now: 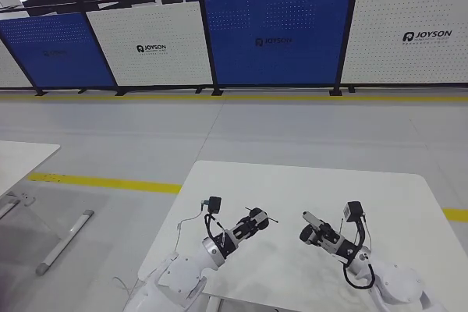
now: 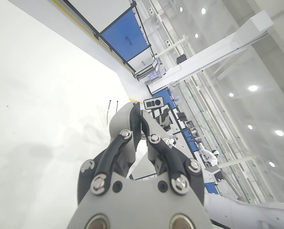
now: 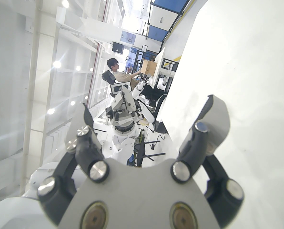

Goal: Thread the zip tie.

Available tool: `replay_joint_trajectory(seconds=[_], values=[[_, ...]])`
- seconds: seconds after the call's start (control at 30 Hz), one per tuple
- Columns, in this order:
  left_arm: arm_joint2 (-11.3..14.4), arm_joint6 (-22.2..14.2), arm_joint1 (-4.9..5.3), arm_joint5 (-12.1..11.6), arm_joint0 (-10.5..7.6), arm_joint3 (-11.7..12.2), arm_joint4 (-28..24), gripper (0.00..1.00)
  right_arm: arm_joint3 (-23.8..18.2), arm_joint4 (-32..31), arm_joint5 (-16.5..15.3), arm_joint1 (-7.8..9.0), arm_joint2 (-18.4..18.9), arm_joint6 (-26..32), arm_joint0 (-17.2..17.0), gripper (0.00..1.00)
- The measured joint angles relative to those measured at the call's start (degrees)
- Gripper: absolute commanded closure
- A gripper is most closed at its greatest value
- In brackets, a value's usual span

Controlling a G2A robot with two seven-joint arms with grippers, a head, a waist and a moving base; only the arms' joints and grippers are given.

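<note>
My left tool (image 2: 140,117) is closed, its two black pads pressed flat against each other, and I cannot tell whether anything is caught between them. My right tool (image 3: 148,103) stands wide, its two fingers spread far apart with nothing between them. From above, both of my arms sit low over the near part of the white desk (image 1: 335,187). The two tools are turned toward each other, near but not touching, with a strip of bare desk between their tips. The zip ties (image 2: 109,110) are two thin black strips, each with a small square head at its far end. They run almost side by side, just beside the grey outer finger (image 2: 121,122) of my left tool. The lower part of one strip is hidden behind that finger, while the other ends free against the white surface. I cannot tell whether they lie flat on the desk or hang from my grip. From above, a thin black sliver (image 1: 274,221) juts out just past the tip of my left tool, on the side facing my right tool. My right wrist camera looks across to my left tool, which is seen edge-on with its fingers together. Beyond the desk lies grey floor with a yellow line (image 1: 101,182). A row of blue and white panels (image 1: 277,39) stands at the back, and the corner of a second desk (image 1: 12,160) shows at one side.
</note>
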Motion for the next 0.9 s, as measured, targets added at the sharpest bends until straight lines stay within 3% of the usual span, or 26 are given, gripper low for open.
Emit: replay_joint_trajectory(seconds=[0.17, 0.27, 0.5, 0.67, 0.9], values=[[0.0, 0.0, 0.0, 0.0, 0.01, 0.0, -0.1, 1.0, -0.2, -0.2, 0.0, 0.02, -0.1, 0.2, 0.1, 0.0], [0.0, 0.0, 0.0, 0.0, 0.01, 0.0, -0.1, 1.0, -1.7, -4.9, 1.2, 0.54, 0.7, 3.8, 1.4, 0.0], [0.0, 0.0, 0.0, 0.0, 0.01, 0.0, -0.1, 1.0, -3.8, -7.6, 5.9, 2.91, 8.8, 19.1, 4.4, 0.0], [0.0, 0.0, 0.0, 0.0, 0.01, 0.0, -0.1, 1.0, -1.4, -16.1, 9.5, 4.2, 9.5, 32.3, 8.6, 0.0], [0.0, 0.0, 0.0, 0.0, 0.01, 0.0, -0.1, 1.0, -1.3, -16.3, 9.6, 4.21, 9.4, 31.7, 8.8, 0.0]])
